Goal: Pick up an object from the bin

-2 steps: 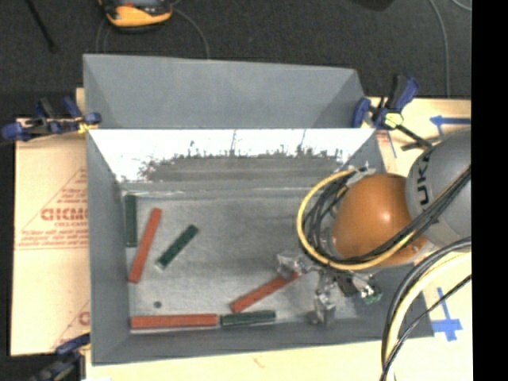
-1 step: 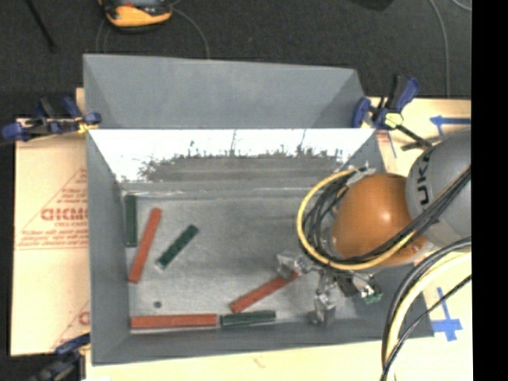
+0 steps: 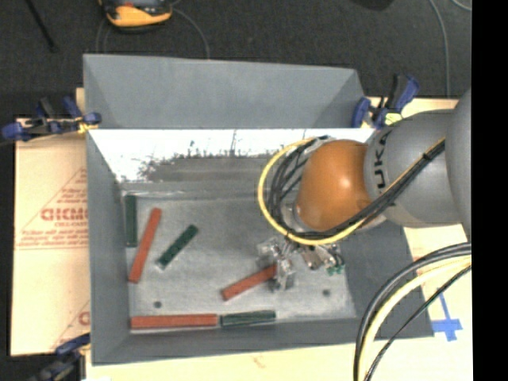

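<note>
My gripper [image 3: 279, 270] is low in the right half of the bin, under the arm's orange cover. Its fingers sit at the right end of a red-brown flat stick [image 3: 246, 284] that lies slanted on the bin floor, rising to the right. The fingertips look close round that end, but their gap is hidden in the clutter of metal parts. A dark green stick [image 3: 248, 318] lies just below, along the front wall.
Along the front wall also lies a long red-brown stick [image 3: 174, 321]. At the left are a dark green stick [image 3: 130, 220] by the wall, a slanted red-brown stick [image 3: 145, 244] and a slanted green stick [image 3: 177, 246]. The arm covers the bin's right back part.
</note>
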Controlling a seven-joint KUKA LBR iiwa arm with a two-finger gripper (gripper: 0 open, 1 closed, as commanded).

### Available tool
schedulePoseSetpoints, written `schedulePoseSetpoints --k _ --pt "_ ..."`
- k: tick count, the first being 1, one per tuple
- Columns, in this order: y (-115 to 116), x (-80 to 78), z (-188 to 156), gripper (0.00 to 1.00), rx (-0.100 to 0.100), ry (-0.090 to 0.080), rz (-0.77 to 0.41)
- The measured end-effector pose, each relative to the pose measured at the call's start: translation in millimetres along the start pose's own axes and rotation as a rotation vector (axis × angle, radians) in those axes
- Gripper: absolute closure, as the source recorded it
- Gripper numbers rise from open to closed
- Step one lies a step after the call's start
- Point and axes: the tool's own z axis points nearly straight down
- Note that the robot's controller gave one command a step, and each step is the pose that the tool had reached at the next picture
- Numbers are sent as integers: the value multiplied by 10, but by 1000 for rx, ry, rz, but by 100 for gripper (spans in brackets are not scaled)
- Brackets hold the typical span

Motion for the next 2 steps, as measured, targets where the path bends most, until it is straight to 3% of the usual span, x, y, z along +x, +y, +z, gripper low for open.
schedulePoseSetpoints --k 1,2 --pt "0 0 0 100 0 0 0" --pt "-343 -38 -1398 100 2 1 -42"
